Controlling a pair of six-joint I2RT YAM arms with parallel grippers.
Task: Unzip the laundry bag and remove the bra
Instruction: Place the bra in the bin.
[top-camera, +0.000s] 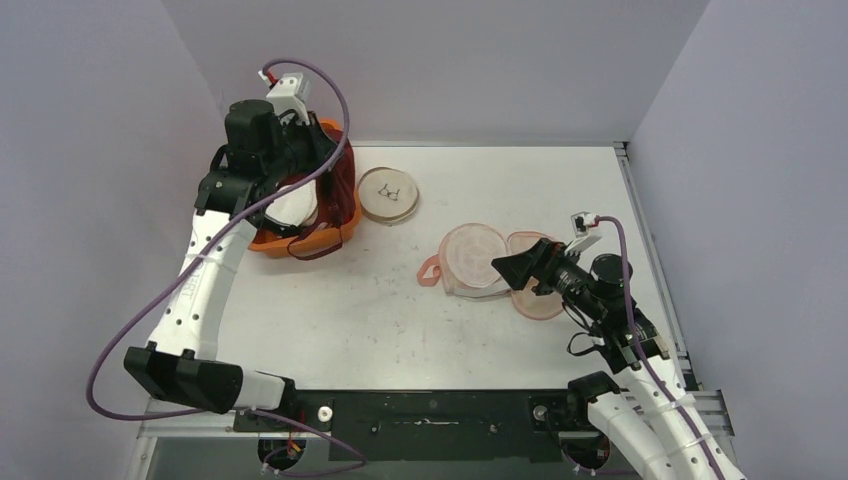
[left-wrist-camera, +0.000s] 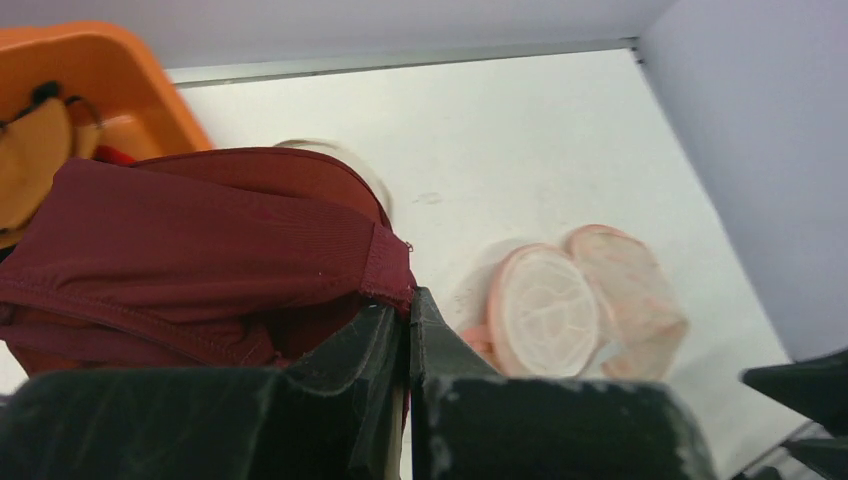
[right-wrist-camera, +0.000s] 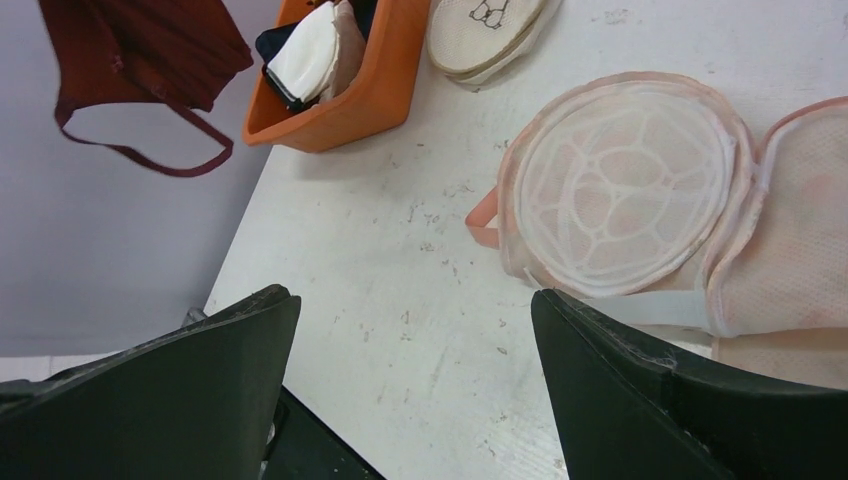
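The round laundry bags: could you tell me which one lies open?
The pink bag by the right gripper, halves spread apart; the beige bag beside the orange bin is closed.

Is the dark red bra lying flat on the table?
No, the bra hangs in the air from the left tool, near the orange bin.

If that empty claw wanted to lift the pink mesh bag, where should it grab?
Probably the pink loop at the edge of the pink mesh bag, from above: it is narrow and sticks out clear, while the domed shell looks too wide to pinch.
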